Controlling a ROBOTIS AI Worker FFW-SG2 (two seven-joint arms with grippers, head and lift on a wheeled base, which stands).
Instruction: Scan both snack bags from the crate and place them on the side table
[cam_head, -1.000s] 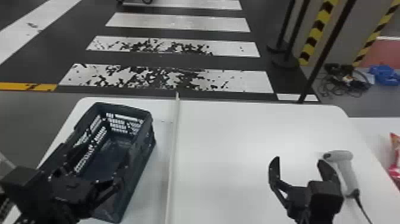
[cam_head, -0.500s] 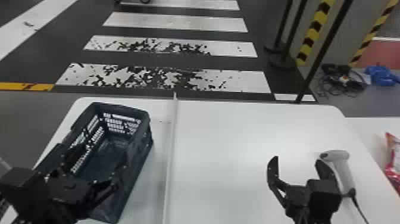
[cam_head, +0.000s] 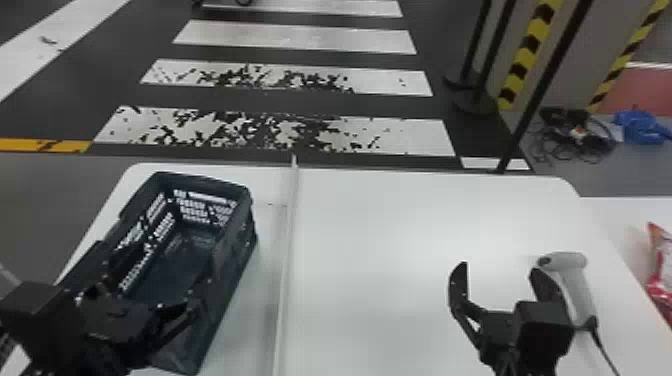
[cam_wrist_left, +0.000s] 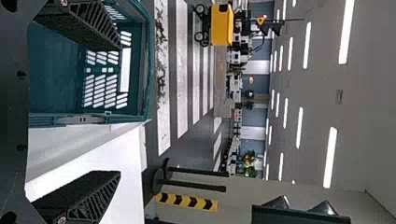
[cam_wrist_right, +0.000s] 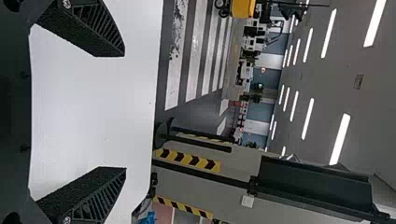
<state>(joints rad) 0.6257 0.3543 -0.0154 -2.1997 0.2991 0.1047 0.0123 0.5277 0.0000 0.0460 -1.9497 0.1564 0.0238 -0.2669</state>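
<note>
In the head view my left gripper (cam_head: 156, 282) is over the near part of the dark crate (cam_head: 237, 250), fingers apart. The crate's far floor is bare; the arm hides the near part. The left wrist view has the left gripper (cam_wrist_left: 117, 111) open, the crate's wall (cam_wrist_left: 135, 88) behind its upper finger. My right gripper (cam_head: 500, 270) stands open above the white table, nothing between its fingers, likewise the right gripper (cam_wrist_right: 124, 112) in its wrist view. A grey handheld scanner (cam_head: 575, 285) lies beside its right finger. A red snack bag (cam_head: 661, 285) rests at the right edge.
The white table (cam_head: 400, 230) carries a raised strip (cam_head: 286, 260) between crate and right gripper. The scanner's cable (cam_head: 604, 352) runs toward the near edge. A side table (cam_head: 607, 220) adjoins on the right. Black posts stand beyond the table.
The head view has shifted slightly to the right, so the crate sits a little farther left and more of the red bag shows. Both grippers have stayed open and nearly still.
</note>
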